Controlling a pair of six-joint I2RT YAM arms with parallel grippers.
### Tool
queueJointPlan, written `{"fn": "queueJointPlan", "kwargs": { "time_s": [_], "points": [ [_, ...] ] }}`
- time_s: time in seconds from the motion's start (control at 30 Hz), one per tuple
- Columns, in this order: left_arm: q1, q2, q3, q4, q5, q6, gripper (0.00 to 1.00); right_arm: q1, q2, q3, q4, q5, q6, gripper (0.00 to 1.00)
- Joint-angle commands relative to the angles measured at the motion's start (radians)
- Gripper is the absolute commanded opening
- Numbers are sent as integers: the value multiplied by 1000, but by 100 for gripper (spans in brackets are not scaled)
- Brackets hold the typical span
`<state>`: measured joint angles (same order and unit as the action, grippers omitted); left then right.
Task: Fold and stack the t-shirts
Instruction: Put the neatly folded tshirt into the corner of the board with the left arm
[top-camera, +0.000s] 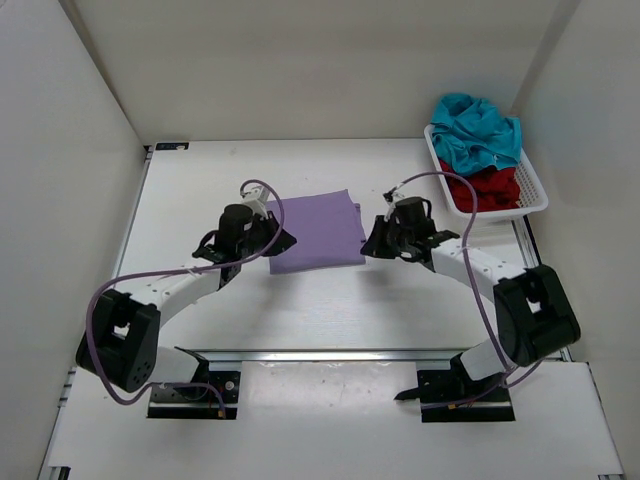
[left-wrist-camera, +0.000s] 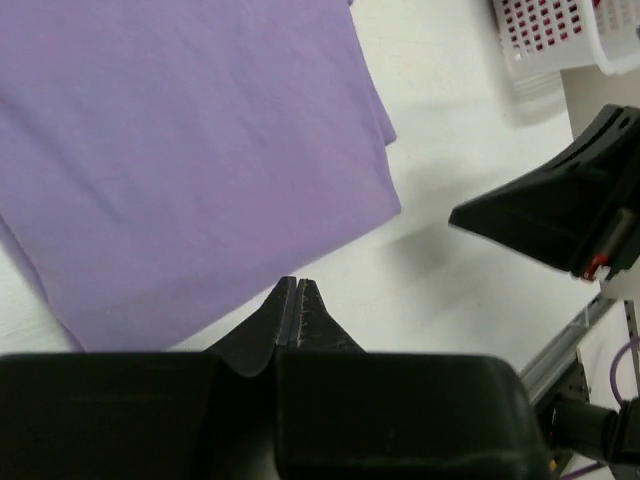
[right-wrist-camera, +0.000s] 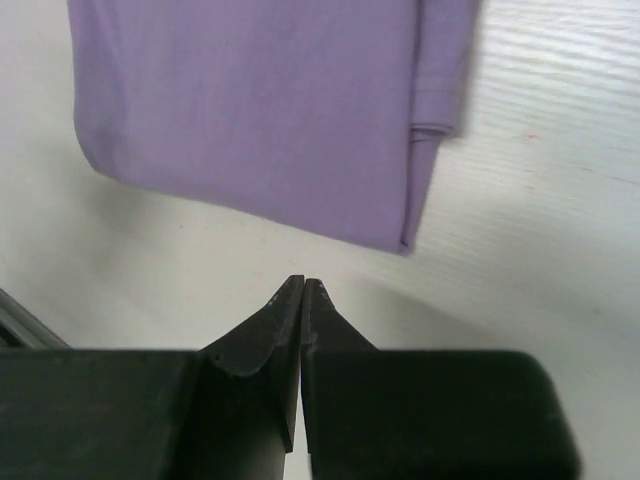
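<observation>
Looking from top cam: purple shirt (top-camera: 315, 232) lies folded flat mid-table (top-camera: 300, 310) betw. left gripper (top-camera: 280, 240) and right gripper (top-camera: 372, 242), both arms bent low; teal shirt (top-camera: 478, 130) and half-hidden red shirt (top-camera: 488, 188) sit bunched in basket (top-camera: 535, 190). Left wrist cam: fingers pressed together, empty, just off purple shirt's edge, shirt cut off by frame. Right wrist cam: fingers together too, empty, near shirt's layered corner.

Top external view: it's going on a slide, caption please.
Folded lavender t-shirt between shut left gripper and right gripper; teal t-shirt and red t-shirt in white basket.
</observation>
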<state>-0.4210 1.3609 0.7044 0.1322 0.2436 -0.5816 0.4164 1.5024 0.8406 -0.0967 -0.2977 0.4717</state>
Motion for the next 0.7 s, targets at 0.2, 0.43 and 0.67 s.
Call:
{"fn": "queueJointPlan", "kwargs": {
  "time_s": [0.2,0.43,0.67],
  "points": [
    [137,29,-26,-82,-131,-18,41,-71,-235,-215,183,-30,44,0],
    [185,214,15,-55,-107,-26,66,-50,-194,-241,185,-124,21,38],
    [128,374,92,-22,-94,-43,26,-61,-197,-284,273,-195,41,49]
  ]
}}
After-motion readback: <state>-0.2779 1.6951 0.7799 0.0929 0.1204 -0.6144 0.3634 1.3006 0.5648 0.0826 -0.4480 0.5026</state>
